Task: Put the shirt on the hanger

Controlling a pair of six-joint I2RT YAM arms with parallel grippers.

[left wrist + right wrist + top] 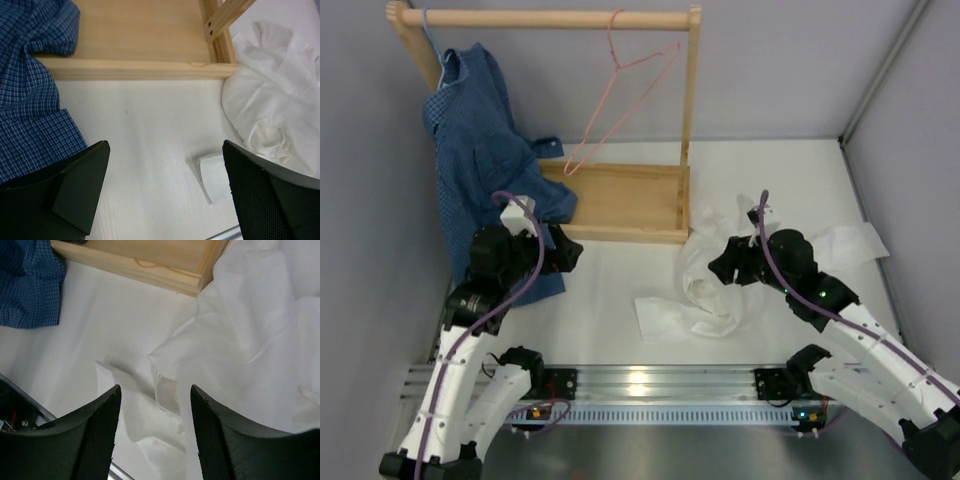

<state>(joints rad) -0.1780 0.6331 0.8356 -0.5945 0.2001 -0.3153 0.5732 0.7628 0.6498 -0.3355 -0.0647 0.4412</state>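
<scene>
Shirt (710, 300) crumpled on bench (610, 290), right of rack base (620, 200), spread left-right | right fingers (95, 440) parted, empty, just above it: nearer arm | left fingers (80, 190) wide open, well apart | hanger (618, 66) on rail (550, 18)

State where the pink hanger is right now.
In the top view, the pink hanger hangs from the wooden rail near its right post, well right of the blue shirt.
</scene>
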